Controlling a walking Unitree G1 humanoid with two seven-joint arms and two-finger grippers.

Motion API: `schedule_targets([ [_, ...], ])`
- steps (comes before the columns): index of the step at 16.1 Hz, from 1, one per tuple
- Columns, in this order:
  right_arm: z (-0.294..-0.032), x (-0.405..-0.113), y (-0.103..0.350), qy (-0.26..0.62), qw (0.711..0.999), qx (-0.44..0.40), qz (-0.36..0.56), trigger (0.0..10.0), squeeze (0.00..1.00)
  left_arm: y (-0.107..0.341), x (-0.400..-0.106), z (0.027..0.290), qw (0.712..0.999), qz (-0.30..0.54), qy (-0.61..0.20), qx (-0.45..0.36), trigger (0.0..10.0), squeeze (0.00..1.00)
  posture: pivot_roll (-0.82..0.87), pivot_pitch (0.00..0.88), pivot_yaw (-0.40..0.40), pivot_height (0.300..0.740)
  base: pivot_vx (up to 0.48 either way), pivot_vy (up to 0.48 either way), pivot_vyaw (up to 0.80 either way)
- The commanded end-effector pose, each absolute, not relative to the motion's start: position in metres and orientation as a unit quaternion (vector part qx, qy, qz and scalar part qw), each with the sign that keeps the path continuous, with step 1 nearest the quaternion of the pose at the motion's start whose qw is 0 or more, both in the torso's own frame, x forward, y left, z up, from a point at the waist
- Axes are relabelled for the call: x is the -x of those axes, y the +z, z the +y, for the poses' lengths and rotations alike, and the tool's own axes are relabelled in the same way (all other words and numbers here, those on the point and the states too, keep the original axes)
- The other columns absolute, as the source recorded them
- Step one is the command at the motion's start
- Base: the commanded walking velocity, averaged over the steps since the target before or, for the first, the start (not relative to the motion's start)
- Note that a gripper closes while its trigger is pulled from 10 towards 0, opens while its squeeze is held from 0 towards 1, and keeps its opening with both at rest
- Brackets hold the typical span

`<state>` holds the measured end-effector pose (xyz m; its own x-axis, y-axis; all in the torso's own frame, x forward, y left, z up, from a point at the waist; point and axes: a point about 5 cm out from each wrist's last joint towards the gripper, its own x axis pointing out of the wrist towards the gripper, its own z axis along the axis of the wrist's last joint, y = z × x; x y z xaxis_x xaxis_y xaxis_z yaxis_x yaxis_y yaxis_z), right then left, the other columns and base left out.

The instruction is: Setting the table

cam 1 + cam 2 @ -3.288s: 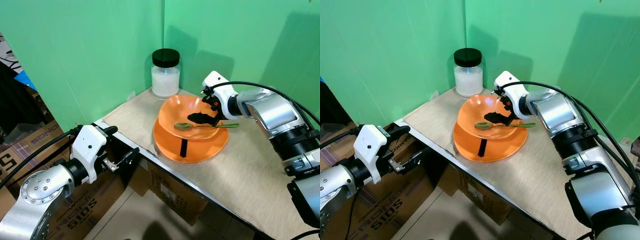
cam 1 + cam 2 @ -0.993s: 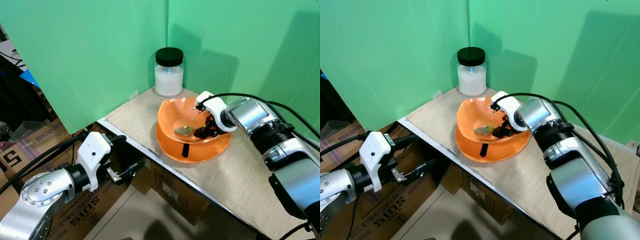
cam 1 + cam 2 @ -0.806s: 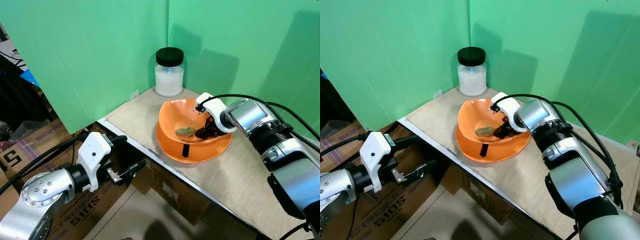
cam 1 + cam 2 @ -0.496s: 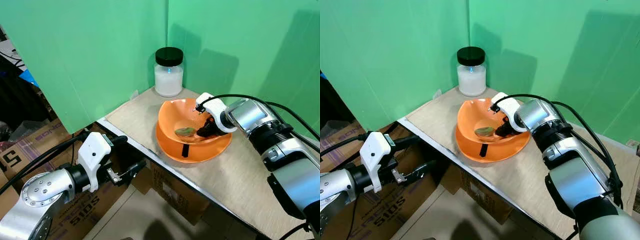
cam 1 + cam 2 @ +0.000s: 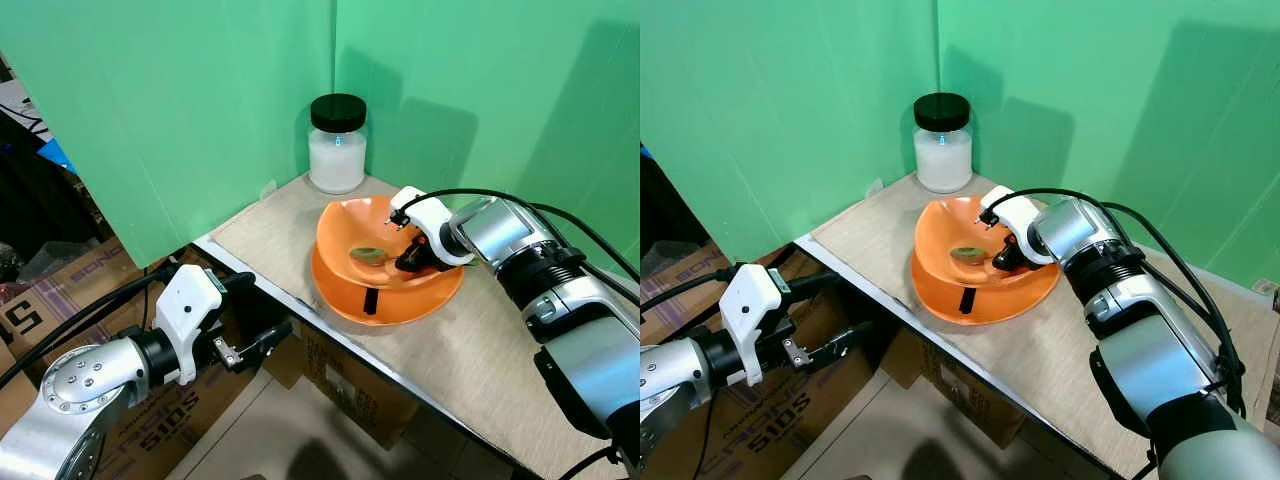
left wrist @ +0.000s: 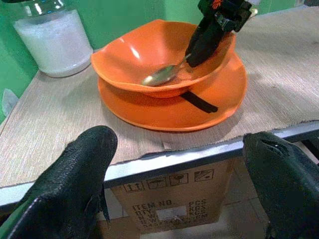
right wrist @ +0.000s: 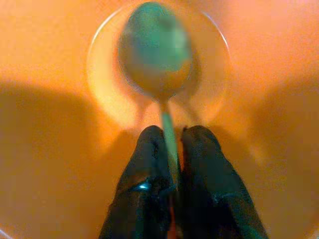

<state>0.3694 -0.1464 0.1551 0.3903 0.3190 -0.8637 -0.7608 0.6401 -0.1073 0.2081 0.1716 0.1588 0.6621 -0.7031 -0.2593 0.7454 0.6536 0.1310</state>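
Note:
An orange bowl (image 5: 345, 221) sits on an orange plate (image 5: 432, 295) near the corner of the wooden table (image 5: 500, 350). My right gripper (image 5: 408, 263) reaches into the bowl, shut on the handle of a metal spoon (image 5: 367, 254). The spoon's head (image 7: 156, 55) hangs just above the bowl's bottom. A black strip (image 5: 368, 299) lies on the plate's front. My left gripper (image 5: 262, 337) stands open in front of and above the table's front edge, with its fingers (image 6: 75, 189) spread wide and nothing between them.
A glass jar (image 5: 337, 146) of white powder with a black lid stands at the table's back corner. Green screens (image 5: 200, 100) close off the back and left. Cardboard boxes (image 5: 340, 385) sit under the table and on the floor at the left.
My right gripper has lowered the spoon into the bowl. The left arm has stayed put.

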Motion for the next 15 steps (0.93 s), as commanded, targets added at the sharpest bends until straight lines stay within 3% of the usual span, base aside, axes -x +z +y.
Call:
schedule_targets([
  [1, -0.144, -0.372, 0.161, 0.341, 0.795, 0.264, 0.427, 0.0, 0.0, 0.158, -0.206, 0.171, 0.9, 0.099, -0.407, -0.119, 10.0, 0.0, -0.03, 0.0, 0.052, 0.74, 0.0, 0.0, 0.0],
  [8, -0.147, -0.377, 0.194, 0.324, 0.851, 0.211, 0.355, 0.0, 0.0, 0.162, -0.219, 0.173, 0.905, 0.081, -0.397, -0.13, 10.0, 0.0, -0.04, 0.0, 0.083, 0.74, 0.0, 0.0, 0.0],
  [12, -0.158, -0.358, 0.225, 0.32, 0.902, 0.138, 0.255, 0.0, 0.0, 0.169, -0.233, 0.167, 0.927, 0.047, -0.355, -0.114, 10.0, 0.0, -0.05, 0.0, 0.085, 0.74, 0.0, 0.0, 0.0],
  [13, -0.158, -0.347, 0.232, 0.325, 0.925, 0.1, 0.169, 0.0, 0.0, 0.173, -0.235, 0.16, 0.935, 0.029, -0.339, -0.1, 10.0, 0.0, -0.05, 0.0, 0.071, 0.74, 0.0, 0.0, 0.0],
  [14, -0.158, -0.336, 0.234, 0.316, 0.938, 0.08, 0.116, 4.2, 0.0, 0.173, -0.237, 0.158, 0.946, 0.027, -0.308, -0.096, 10.0, 0.0, -0.04, 0.0, 0.066, 0.74, 0.0, 0.0, 0.0],
  [15, -0.157, -0.324, 0.233, 0.299, 0.949, 0.068, 0.074, 10.0, 0.0, 0.174, -0.24, 0.157, 0.958, 0.022, -0.272, -0.093, 10.0, 0.0, -0.04, 0.0, 0.063, 0.74, 0.0, 0.0, 0.0],
])
